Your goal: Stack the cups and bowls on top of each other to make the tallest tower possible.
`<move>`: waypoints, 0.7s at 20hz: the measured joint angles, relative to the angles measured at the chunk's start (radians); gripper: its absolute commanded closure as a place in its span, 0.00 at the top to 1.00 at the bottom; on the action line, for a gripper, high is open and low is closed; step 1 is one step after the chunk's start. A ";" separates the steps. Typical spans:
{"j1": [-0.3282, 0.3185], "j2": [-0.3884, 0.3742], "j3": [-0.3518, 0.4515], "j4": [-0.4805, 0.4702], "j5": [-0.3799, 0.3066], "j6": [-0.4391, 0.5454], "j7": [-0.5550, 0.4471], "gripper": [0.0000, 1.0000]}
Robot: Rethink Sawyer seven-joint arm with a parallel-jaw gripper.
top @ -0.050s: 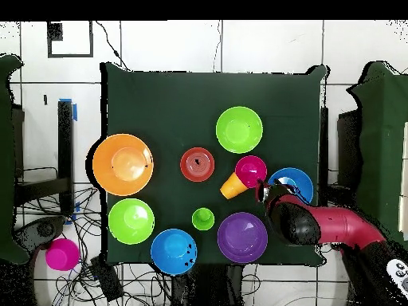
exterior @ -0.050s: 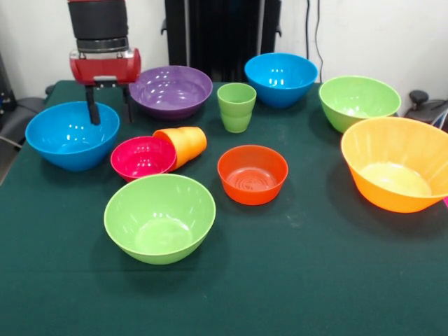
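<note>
My gripper [exterior @ -0.050s: 110,112] hangs open and empty over the right rim of the left blue bowl [exterior @ -0.050s: 66,136], beside the purple bowl [exterior @ -0.050s: 171,91]. From overhead the gripper [top @ -0.050s: 267,191] covers part of that blue bowl [top @ -0.050s: 293,182]. The orange cup [exterior @ -0.050s: 183,145] lies on its side against the small magenta bowl [exterior @ -0.050s: 142,157]. The light green cup [exterior @ -0.050s: 236,106] stands upright. The small orange-red bowl [exterior @ -0.050s: 252,175] sits mid-table, with a light green bowl [exterior @ -0.050s: 159,217] in front. A second blue bowl [exterior @ -0.050s: 281,78], another green bowl [exterior @ -0.050s: 358,101] and the large orange bowl [exterior @ -0.050s: 399,164] stand apart at the right.
Every bowl but the small magenta one stands alone on the dark green tablecloth [exterior @ -0.050s: 294,280]. A magenta round object [top @ -0.050s: 61,254] lies off the table among cables. White wall and a black pedestal stand behind the table.
</note>
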 measured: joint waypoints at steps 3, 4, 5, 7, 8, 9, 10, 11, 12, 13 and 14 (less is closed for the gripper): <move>0.000 -0.019 0.002 0.000 0.007 0.005 0.000 1.00; 0.000 -0.026 0.002 0.000 0.013 0.008 0.000 1.00; 0.000 -0.028 0.002 0.000 0.015 0.009 0.000 1.00; 0.000 -0.030 0.003 0.000 0.021 0.009 0.000 1.00; 0.000 -0.030 0.003 0.000 0.025 0.009 0.000 1.00; 0.000 -0.030 0.004 0.000 0.028 0.009 0.000 1.00; 0.000 -0.030 0.004 0.000 0.030 0.009 0.000 1.00; 0.000 -0.030 0.005 0.000 0.032 0.009 0.000 1.00; 0.000 -0.030 0.007 0.000 0.034 0.009 0.000 1.00; 0.000 -0.030 0.008 0.000 0.035 0.009 0.000 1.00; 0.000 -0.030 0.010 0.000 0.035 0.009 0.000 1.00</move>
